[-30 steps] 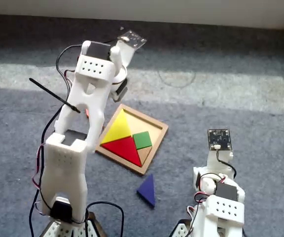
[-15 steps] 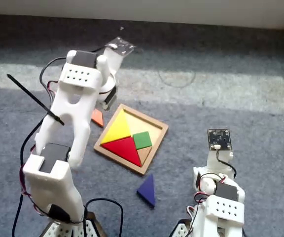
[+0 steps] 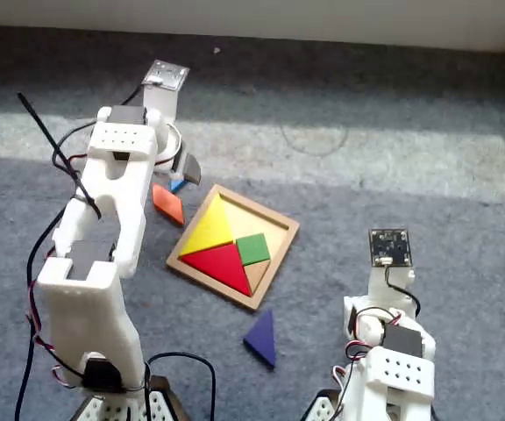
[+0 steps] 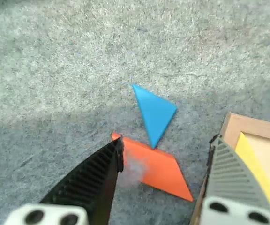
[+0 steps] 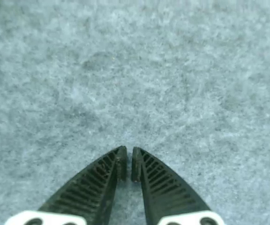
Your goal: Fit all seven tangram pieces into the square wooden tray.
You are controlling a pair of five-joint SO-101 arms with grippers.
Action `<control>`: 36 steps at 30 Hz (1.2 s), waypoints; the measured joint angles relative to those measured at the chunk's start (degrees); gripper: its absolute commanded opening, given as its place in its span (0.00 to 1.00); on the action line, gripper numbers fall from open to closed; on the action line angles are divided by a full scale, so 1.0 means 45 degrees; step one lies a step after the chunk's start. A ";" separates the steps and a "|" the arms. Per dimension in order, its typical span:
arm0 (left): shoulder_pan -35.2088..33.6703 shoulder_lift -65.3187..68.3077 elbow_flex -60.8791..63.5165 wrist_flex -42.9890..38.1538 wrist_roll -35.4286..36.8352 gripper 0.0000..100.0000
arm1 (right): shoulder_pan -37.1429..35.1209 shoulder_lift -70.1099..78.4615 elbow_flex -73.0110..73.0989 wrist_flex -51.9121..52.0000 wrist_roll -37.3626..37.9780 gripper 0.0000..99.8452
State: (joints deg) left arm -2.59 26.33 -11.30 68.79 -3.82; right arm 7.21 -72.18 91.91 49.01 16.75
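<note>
The left fingers (image 4: 97,178) are released and empty. They are spread either side of the orange piece (image 4: 156,168), which lies flat on the carpet (image 4: 55,56) just beside the tray (image 4: 233,124). Past it lies the light blue triangle (image 4: 154,110), one tip touching or all but touching the orange edge.

Over the last second we saw the left arm swing off the tray's corner and out over these two loose pieces, uncovering them in the high view. Nothing in the tray shifted, and the right arm stayed put. The right fingers (image 5: 111,183) are clenched on nothing above bare carpet.

In the tray we count four pieces: the yellow triangle (image 3: 210,230), the red triangle (image 3: 222,263), the green square (image 3: 252,248) and a tan triangle (image 3: 257,276). The dark blue triangle (image 3: 261,338) lies on the carpet near the tray.

So three pieces remain out, and we judge the orange one is next. It lies thin and flat, so the fingers must come low, and the blue tip may get dragged along.
</note>
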 measured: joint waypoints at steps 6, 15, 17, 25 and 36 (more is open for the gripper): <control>-0.0039 0.2618 -0.2422 0.0000 0.0449 0.27 | 0.0000 0.0000 0.0000 0.0000 0.0000 0.03; -0.0039 0.5431 -0.6310 0.2579 0.0469 0.27 | 0.0000 0.0000 0.0000 0.0000 0.0000 0.03; -0.0039 0.5861 -0.6935 0.2891 0.0469 0.27 | 0.0000 0.0000 0.0000 0.0000 0.0000 0.03; -0.0039 0.7209 -0.9162 0.3966 0.0469 0.27 | 0.0000 0.0000 0.0000 0.0000 0.0000 0.03; -0.0020 0.8049 -1.0784 0.4845 0.0469 0.27 | 0.0000 0.0000 0.0000 0.0000 0.0000 0.03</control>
State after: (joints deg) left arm -2.68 62.55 -59.82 90.59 -1.71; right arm 7.21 -72.18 91.91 49.01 16.75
